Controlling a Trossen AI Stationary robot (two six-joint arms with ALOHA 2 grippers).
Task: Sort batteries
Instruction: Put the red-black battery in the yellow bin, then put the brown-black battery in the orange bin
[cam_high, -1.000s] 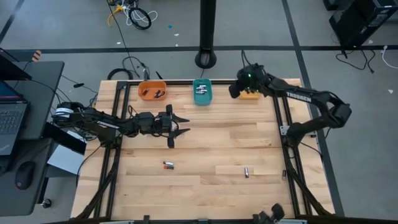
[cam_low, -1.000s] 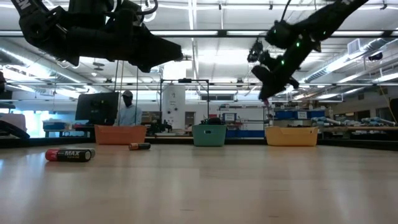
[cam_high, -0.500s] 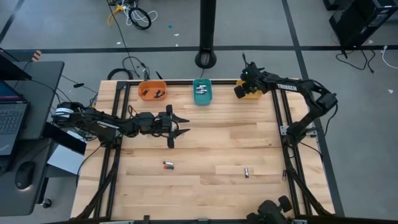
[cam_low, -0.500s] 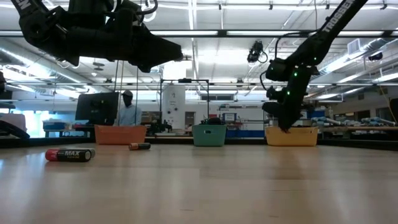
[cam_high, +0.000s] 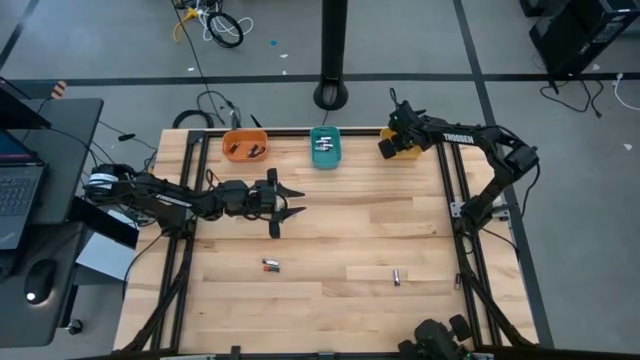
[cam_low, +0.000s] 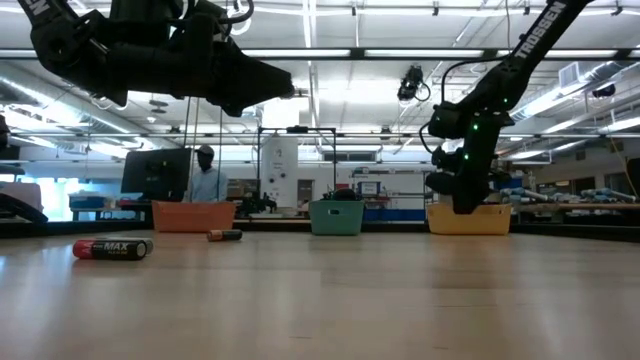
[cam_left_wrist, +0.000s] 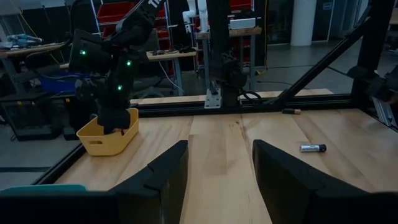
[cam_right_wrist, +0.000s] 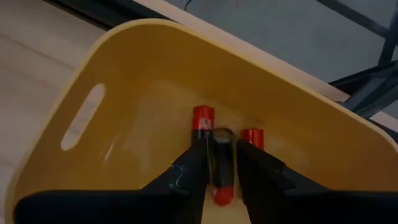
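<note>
The pale wood-plank counter (cam_high: 330, 230) carries three smooth plastic bins along its far edge. The right gripper (cam_right_wrist: 214, 163) is lowered into the glossy yellow bin (cam_right_wrist: 118, 81), its dark fingers (cam_right_wrist: 189, 171) set narrowly apart around a black, red-tipped battery (cam_right_wrist: 221, 168); whether it is still pinched cannot be told. The cell's long axis runs parallel to the fingers, with two red-ended cells lying beside it. The left gripper (cam_high: 285, 201) hangs over the counter's left-centre, fingers spread wide, nearer the loose batteries (cam_high: 270, 265) on the near planks.
</note>
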